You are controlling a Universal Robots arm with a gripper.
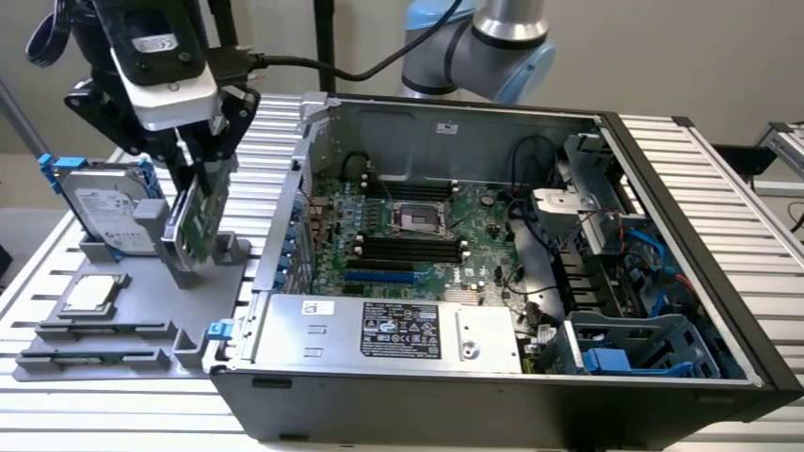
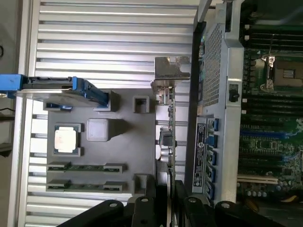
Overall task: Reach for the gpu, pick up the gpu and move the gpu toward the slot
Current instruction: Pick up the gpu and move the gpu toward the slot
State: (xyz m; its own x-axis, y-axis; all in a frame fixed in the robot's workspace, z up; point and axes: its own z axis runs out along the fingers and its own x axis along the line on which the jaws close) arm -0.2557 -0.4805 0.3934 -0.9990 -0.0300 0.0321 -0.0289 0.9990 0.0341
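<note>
Green gpu (image 1: 201, 212) partly behind end effector (image 1: 199, 158)

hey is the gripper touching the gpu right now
Touching. In the wrist view the gripper has its fingers on either side of the gpu edge, no gap showing.

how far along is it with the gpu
Reach looks done: the gripper is down at the gpu, its fingers either side of the card's top edge in the wrist view. They clamp it. The gpu is lifted out of the grey holder. The move to the computer case remains.
</note>
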